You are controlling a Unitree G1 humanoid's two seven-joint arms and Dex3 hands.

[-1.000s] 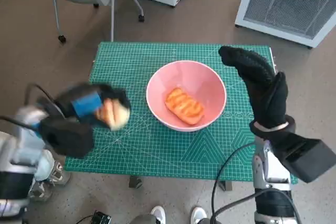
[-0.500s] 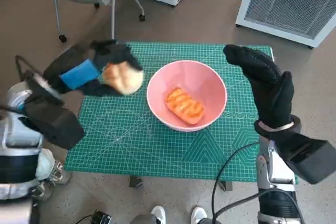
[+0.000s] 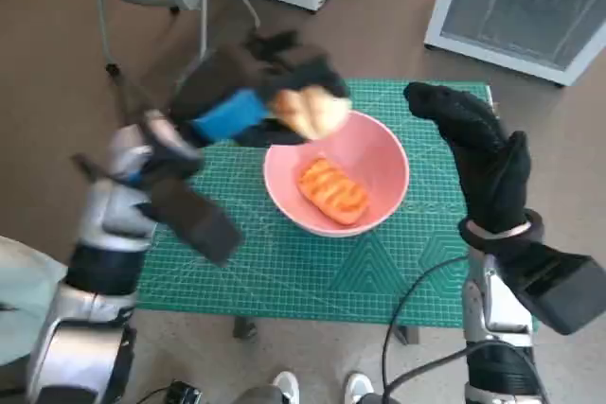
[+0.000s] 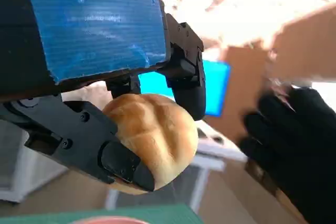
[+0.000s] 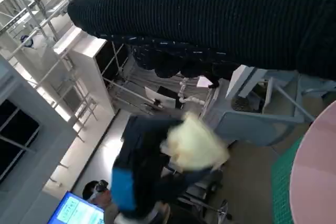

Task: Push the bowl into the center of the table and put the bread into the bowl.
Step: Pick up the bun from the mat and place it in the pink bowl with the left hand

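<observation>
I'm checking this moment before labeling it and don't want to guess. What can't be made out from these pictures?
- Left hand and bread roll, head view: motion-blurred, so the roll's height over the pink bowl is unclear.
- Right hand: palm side hidden in the head view; the right wrist view cuts off part of the glove.
- Bowl, left wrist view: cut off by the edge.
</observation>
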